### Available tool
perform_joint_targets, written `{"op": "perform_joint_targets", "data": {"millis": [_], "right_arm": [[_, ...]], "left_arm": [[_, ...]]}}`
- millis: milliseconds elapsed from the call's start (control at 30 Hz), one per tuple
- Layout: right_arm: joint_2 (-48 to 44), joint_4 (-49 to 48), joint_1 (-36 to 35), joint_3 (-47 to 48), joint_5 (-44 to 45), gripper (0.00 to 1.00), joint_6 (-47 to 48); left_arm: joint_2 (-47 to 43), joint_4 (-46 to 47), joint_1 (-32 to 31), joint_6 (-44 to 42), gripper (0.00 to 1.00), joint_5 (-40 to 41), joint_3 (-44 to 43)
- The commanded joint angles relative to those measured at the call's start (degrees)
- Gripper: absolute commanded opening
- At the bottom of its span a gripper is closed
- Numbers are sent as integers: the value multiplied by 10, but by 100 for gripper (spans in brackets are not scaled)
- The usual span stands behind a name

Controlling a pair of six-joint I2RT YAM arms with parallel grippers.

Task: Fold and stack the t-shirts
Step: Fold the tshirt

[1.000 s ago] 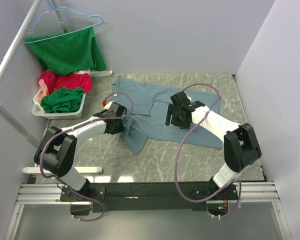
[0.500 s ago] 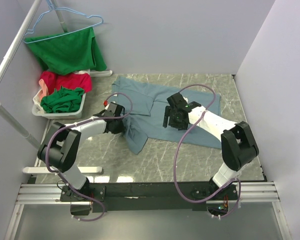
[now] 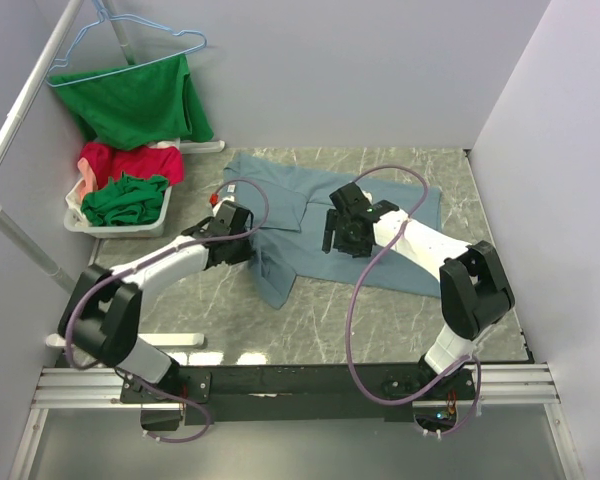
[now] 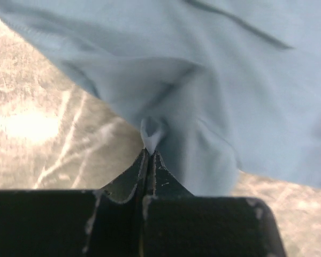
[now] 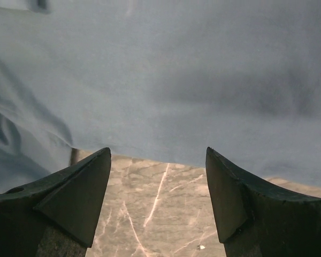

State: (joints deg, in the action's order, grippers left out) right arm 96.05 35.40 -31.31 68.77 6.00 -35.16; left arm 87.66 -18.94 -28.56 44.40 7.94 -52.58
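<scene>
A dusty grey-blue t-shirt (image 3: 280, 190) lies spread on the marble table, its left side bunched. My left gripper (image 3: 250, 250) is at the shirt's left edge. In the left wrist view the gripper (image 4: 148, 152) is shut on a small pinched fold of the t-shirt (image 4: 230, 80). My right gripper (image 3: 333, 240) hovers over the shirt's middle. In the right wrist view it (image 5: 158, 160) is open and empty, with bare marble between the fingers and the t-shirt's hem (image 5: 176, 69) just beyond the tips.
A white basket (image 3: 80, 222) at the back left holds red (image 3: 120, 160) and dark green (image 3: 125, 198) shirts. Another green shirt (image 3: 135, 100) hangs on a blue hanger from a white rack. White walls close in the back and right.
My right gripper has shifted slightly left over the shirt. My left arm has changed pose a little and the gripper has just shut on the shirt's left edge.
</scene>
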Motion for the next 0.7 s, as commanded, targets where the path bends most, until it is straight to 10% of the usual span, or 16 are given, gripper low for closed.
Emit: {"op": "perform_joint_targets", "data": {"millis": [0, 667], "right_arm": [[6, -1, -11, 33, 7, 78, -9], [-1, 12, -13, 28, 34, 78, -11]], "left_arm": [[-66, -45, -21, 20, 1, 40, -32], [93, 12, -82, -66, 1, -27, -124]]}}
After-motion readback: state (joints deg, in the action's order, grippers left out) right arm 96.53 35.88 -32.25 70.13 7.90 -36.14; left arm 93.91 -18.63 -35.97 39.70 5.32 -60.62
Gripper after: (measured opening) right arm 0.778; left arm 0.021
